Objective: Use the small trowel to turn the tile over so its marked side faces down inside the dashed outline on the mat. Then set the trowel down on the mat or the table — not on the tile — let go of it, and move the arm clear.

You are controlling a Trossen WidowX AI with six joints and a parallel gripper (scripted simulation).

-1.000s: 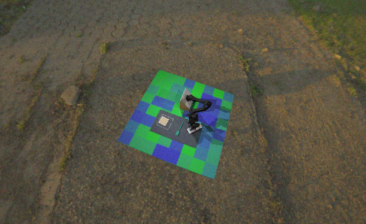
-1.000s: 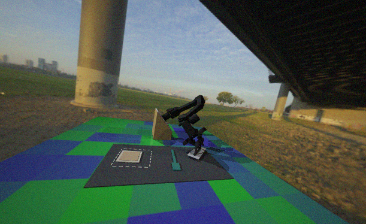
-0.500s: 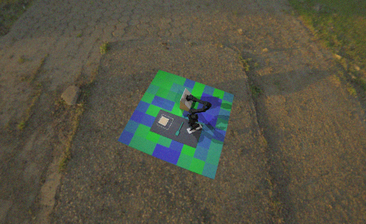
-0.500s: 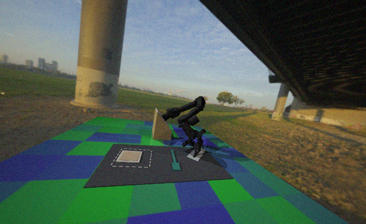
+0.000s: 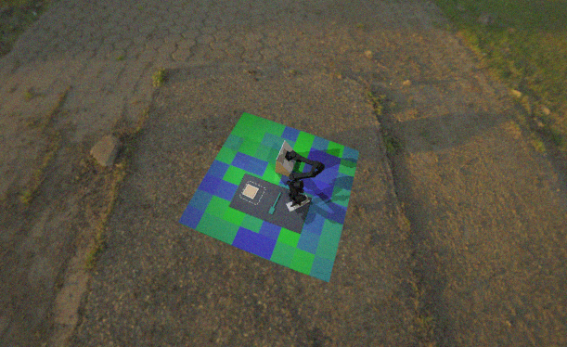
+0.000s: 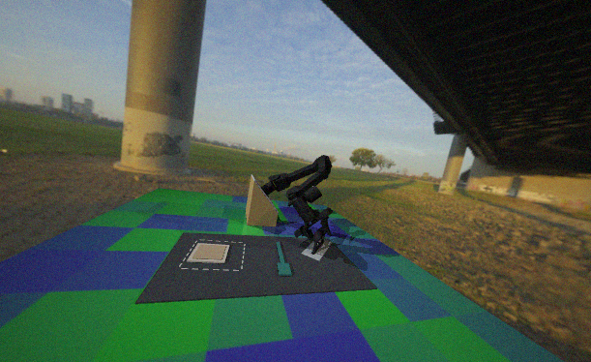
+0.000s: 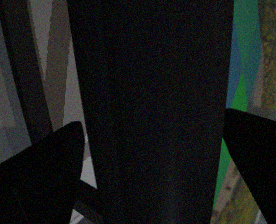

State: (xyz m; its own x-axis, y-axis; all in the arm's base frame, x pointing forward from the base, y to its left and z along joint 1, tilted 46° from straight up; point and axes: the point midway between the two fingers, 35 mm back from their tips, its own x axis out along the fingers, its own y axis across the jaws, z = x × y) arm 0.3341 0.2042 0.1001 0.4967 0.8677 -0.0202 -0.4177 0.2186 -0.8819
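The tile (image 5: 251,191) (image 6: 209,253) lies flat inside the dashed outline, nearer its left side, plain beige face up; no mark shows on it. A pale flat blade (image 5: 291,208) (image 6: 310,252), seemingly the trowel's, lies at the mat's right part under my gripper (image 5: 296,202) (image 6: 316,244) (image 7: 153,117). A thick dark upright handle (image 7: 149,65) fills the space between the fingers in the wrist view. The fingers stand apart around it, with gaps beside it lower in that view, so the gripper is open. The blade is partly hidden by the gripper.
A teal spatula-like tool (image 5: 276,204) (image 6: 281,261) lies on the dark mat (image 5: 239,202) (image 6: 167,286) between the tile and the gripper. A tan, white-faced wedge (image 5: 282,166) (image 6: 260,208) stands behind the mat, with the arm reaching past it.
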